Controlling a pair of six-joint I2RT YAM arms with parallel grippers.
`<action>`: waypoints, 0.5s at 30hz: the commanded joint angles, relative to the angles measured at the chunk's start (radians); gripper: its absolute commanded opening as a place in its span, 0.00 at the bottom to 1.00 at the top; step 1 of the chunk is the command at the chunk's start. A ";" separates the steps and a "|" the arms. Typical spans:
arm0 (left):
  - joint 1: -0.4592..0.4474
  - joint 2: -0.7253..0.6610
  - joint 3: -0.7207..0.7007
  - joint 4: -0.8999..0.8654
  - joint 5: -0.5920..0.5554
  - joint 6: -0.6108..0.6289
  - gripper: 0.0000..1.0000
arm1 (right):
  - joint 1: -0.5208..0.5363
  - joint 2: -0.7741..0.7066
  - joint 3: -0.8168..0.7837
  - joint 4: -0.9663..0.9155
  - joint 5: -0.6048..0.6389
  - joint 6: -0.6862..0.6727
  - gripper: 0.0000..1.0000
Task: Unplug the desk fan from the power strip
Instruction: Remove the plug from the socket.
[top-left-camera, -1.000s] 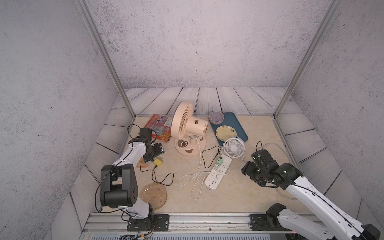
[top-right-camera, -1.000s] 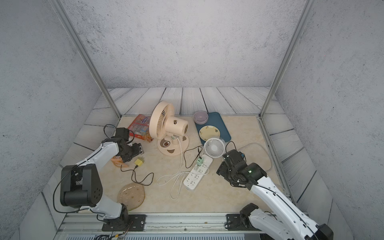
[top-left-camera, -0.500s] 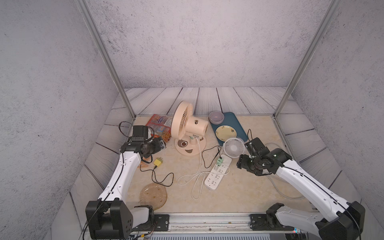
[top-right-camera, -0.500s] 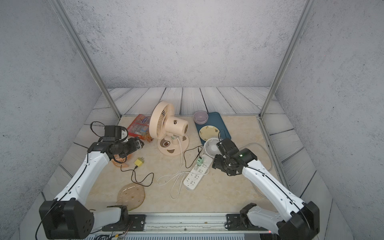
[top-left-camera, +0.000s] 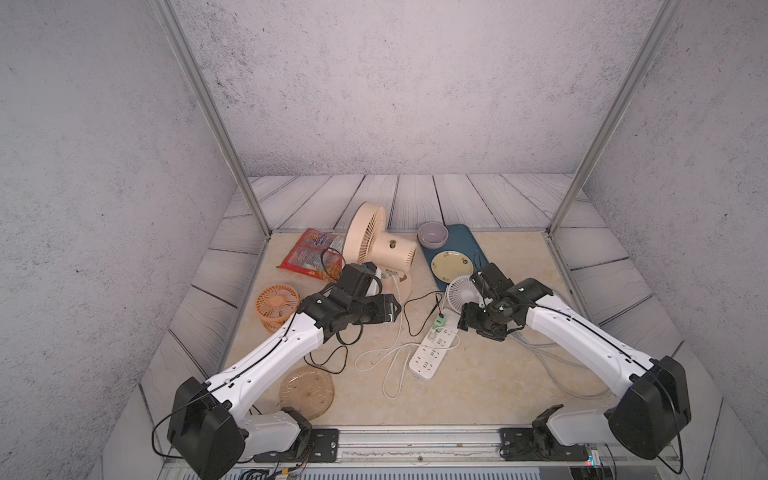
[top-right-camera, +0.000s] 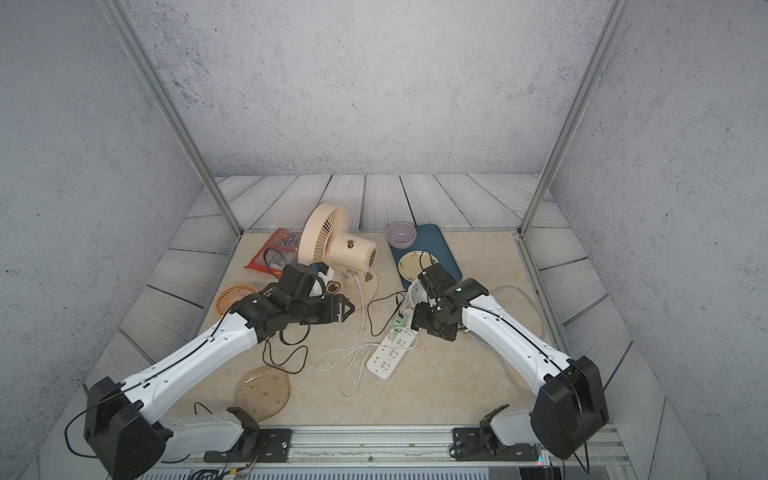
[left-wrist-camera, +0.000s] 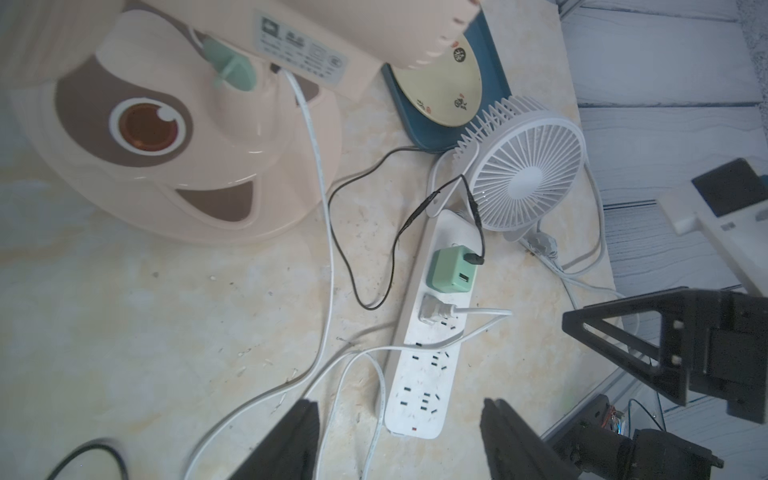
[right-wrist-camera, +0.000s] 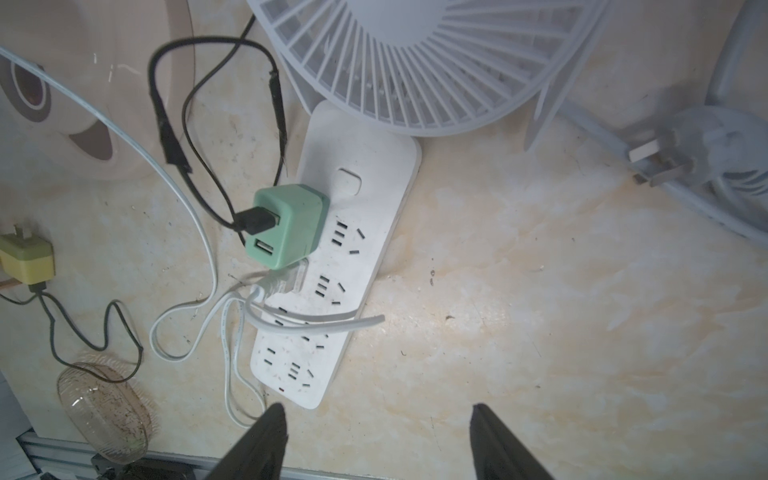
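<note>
In both top views the power strip (top-left-camera: 430, 353) (top-right-camera: 390, 353) lies flat near the middle of the bench (top-left-camera: 478, 395), with its far end pointing to about 1 o'clock. A green charger (top-left-camera: 439, 320) sits on that far end. The big peach fan (top-left-camera: 374, 245) stands at 11 o'clock from the strip. The small white fan (top-left-camera: 461, 293) stands at 1 o'clock, right by the strip's end. The left arm (top-left-camera: 282, 349) reaches in from 7 o'clock, and the left jaws hang at 10 o'clock from the strip, apart from it. The right arm (top-left-camera: 582, 332) comes from 5 o'clock, and the right jaws hang just beside the green charger. In the left wrist view the fingers (left-wrist-camera: 291, 440) of the left jaws stand wide apart with nothing between them. A white plug (left-wrist-camera: 434, 309) sits in the strip next to the charger, which has a black wire (left-wrist-camera: 476, 258) in it. In the right wrist view the fingers (right-wrist-camera: 257, 449) of the right jaws are open and empty, over bare bench beside the strip's near end.
</note>
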 joint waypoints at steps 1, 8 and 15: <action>-0.039 -0.012 -0.019 0.090 -0.002 0.005 0.69 | -0.003 0.027 0.036 0.000 -0.015 0.018 0.71; -0.138 0.067 0.012 0.128 -0.011 0.193 0.68 | -0.056 -0.031 -0.028 0.031 -0.014 0.109 0.70; -0.204 0.286 0.152 0.024 -0.046 0.325 0.56 | -0.161 -0.169 -0.203 0.129 -0.057 0.215 0.66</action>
